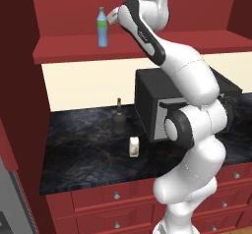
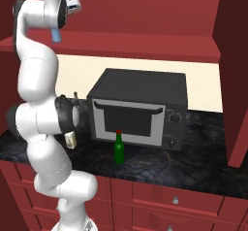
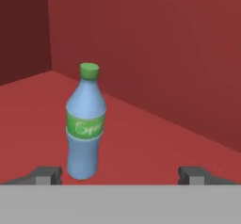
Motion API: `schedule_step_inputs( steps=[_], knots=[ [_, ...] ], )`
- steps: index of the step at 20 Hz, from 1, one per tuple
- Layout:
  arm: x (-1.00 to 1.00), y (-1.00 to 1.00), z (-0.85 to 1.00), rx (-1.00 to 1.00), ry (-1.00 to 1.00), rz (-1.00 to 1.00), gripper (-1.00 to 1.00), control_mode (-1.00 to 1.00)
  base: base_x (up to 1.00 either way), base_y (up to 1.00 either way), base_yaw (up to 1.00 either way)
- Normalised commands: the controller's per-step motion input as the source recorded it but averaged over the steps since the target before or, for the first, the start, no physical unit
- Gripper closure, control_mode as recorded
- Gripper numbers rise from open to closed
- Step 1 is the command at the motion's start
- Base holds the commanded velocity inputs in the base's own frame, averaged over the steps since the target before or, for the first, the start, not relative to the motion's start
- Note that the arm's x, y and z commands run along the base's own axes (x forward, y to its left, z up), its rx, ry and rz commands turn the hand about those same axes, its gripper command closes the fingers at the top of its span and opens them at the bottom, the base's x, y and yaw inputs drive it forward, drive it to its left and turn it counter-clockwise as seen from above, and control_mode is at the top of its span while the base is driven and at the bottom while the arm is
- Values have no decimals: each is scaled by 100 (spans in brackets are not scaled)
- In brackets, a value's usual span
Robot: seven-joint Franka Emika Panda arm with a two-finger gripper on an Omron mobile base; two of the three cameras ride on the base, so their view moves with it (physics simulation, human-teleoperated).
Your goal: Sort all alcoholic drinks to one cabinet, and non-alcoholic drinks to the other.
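On the dark counter (image 1: 74, 154) the small carton (image 1: 134, 146) stands nearest, with the round dark bottle (image 1: 118, 117) just behind it. A green bottle (image 2: 118, 149) stands in front of the black microwave (image 2: 140, 109). Up on the red shelf (image 1: 64, 51) the blue bottle (image 3: 84, 124) stands upright. The gripper (image 3: 120, 175) is wide open and holds nothing, with the bottle just ahead near its left finger.

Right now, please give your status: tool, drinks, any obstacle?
Tool open, nothing held. Blue bottle upright on cabinet shelf. Dark bottle, carton, green bottle on counter. No obstacle seen.
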Motion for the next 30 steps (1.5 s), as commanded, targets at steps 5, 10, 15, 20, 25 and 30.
schedule_step_inputs(
  steps=[5,10,15,20,25,30],
  knots=[
    [-82,-54,-45,3,0,-6,-100,-100,0,0,0],
    [-100,-49,-41,4,-4,-6,-100,-100,0,0,0],
    [-100,-28,-22,4,-3,-8,-100,-100,0,0,0],
    [-100,0,-23,0,1,-14,-100,-100,0,0,0],
    [-82,0,-43,0,17,-21,-100,-100,0,0,0],
    [-48,8,-71,0,15,-23,-100,-100,0,0,0]
  ],
)
